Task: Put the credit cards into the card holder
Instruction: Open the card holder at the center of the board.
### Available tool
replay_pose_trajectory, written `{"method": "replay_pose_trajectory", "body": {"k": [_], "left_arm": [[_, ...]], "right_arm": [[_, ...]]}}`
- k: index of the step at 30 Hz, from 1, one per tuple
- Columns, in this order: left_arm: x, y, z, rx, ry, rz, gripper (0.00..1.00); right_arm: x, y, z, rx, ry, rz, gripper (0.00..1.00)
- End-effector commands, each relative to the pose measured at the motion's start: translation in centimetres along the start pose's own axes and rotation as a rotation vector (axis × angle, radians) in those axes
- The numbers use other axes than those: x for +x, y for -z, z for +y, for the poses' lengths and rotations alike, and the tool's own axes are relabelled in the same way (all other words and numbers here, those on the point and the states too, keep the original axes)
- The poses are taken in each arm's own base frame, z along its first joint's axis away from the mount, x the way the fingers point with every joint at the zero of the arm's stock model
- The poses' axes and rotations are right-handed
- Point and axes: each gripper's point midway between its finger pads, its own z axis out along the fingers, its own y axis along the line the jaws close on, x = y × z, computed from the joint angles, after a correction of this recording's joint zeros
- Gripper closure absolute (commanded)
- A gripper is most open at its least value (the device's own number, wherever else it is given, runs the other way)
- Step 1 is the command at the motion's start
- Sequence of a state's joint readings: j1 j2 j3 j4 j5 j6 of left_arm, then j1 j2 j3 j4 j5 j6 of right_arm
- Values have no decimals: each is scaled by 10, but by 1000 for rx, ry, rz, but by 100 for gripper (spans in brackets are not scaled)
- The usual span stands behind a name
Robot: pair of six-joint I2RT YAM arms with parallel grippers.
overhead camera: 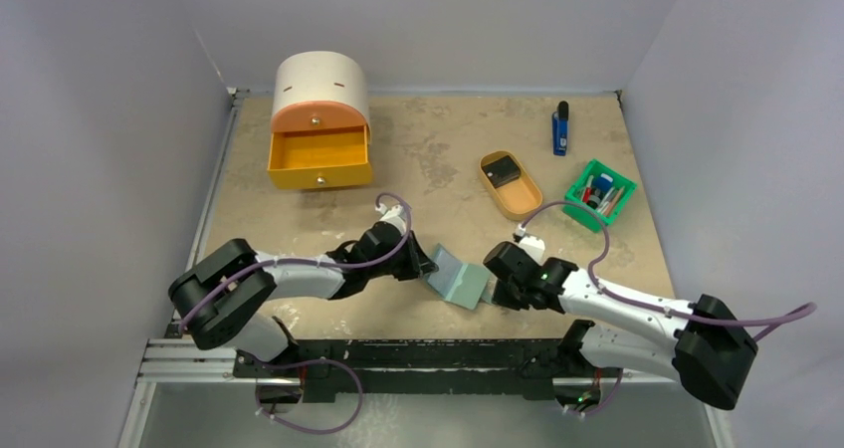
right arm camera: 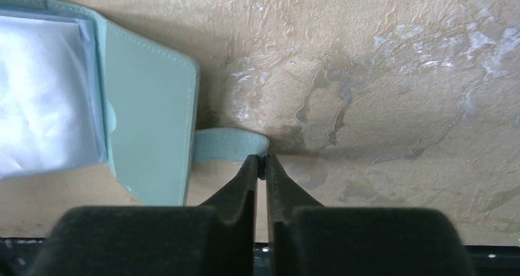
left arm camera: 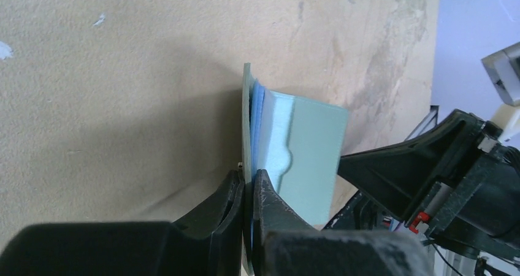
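Note:
The grey-green card holder (overhead camera: 460, 280) lies open near the front edge, held between both grippers. My left gripper (overhead camera: 426, 265) is shut on the edge of its left flap, seen edge-on in the left wrist view (left arm camera: 248, 181), where the pale inner pockets (left arm camera: 276, 135) show. My right gripper (overhead camera: 495, 289) is shut on the tip of the snap tab (right arm camera: 230, 146), with its jaws (right arm camera: 261, 162) closed at the tab's end beside the right flap (right arm camera: 150, 110). One black credit card (overhead camera: 505, 172) lies in the tan oval tray (overhead camera: 523, 205) at the back right. No other card shows.
A green bin (overhead camera: 582, 184) with small items stands right of the tray. A blue-and-black stick (overhead camera: 561, 127) lies at the back. A cream and orange drawer box (overhead camera: 318, 119) with its lower drawer open stands at the back left. Walls close in both sides.

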State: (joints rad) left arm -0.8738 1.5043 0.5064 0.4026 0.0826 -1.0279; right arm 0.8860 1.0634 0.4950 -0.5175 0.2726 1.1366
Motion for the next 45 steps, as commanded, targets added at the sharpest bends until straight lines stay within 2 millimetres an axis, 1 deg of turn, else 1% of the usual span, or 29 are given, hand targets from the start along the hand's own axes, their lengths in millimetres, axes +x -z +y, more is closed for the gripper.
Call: {"method": "replay_pose_trajectory", "body": {"k": [1,3,4,6,8,10,12,14,16,18,20,23,26,27,30,33,35,37,39,42,45], "left_arm": [[-18,15,-23,58,-3,-71,100],[-23,21,-20,28,0,-97,100],[-26,24,-18,9,2,-111,100],[-32,31,-15,-21,5,-143,100],[-35,36,-11,-49,7,-165,100],[-39,40,-9,-80,9,-194,100],[-41,43,-5,-126,1,-217,100],[-42,44,0,-172,-2,-236,100],[-44,45,6,-213,2,-255,100],[-45,45,10,-238,19,-272,100],[-46,45,13,-257,35,-288,100],[-47,43,13,-267,53,-301,100],[-44,40,9,-249,61,-293,100],[-43,39,9,-242,63,-288,100],[-39,38,8,-225,68,-274,100],[-34,39,9,-211,65,-261,100],[-33,40,9,-201,62,-254,100],[-31,41,8,-191,56,-246,100],[-29,43,8,-183,51,-240,95],[-26,45,10,-177,36,-229,83],[-25,48,11,-169,31,-231,75]], "right_arm": [[-13,13,11,-52,-11,-46,80],[-20,23,17,-82,-5,-64,63],[-24,28,20,-93,0,-75,57],[-37,43,32,-140,18,-109,49],[-47,58,48,-204,43,-133,48],[-57,74,68,-289,67,-163,48],[-65,87,83,-342,71,-177,48],[-73,101,107,-441,87,-196,50],[-76,110,129,-535,100,-197,51],[-74,111,148,-603,119,-183,52],[-70,103,162,-620,130,-149,55],[-66,86,175,-617,125,-116,59],[-56,66,180,-617,117,-76,60],[-55,56,180,-606,106,-76,60],[-52,31,177,-562,123,-71,62],[-46,5,166,-478,132,-46,64],[-42,-8,157,-435,125,-31,66],[-38,-16,150,-408,122,-20,68],[-33,-22,143,-379,127,-10,68],[-28,-30,133,-345,141,1,68],[-24,-35,128,-333,157,9,68]]}}
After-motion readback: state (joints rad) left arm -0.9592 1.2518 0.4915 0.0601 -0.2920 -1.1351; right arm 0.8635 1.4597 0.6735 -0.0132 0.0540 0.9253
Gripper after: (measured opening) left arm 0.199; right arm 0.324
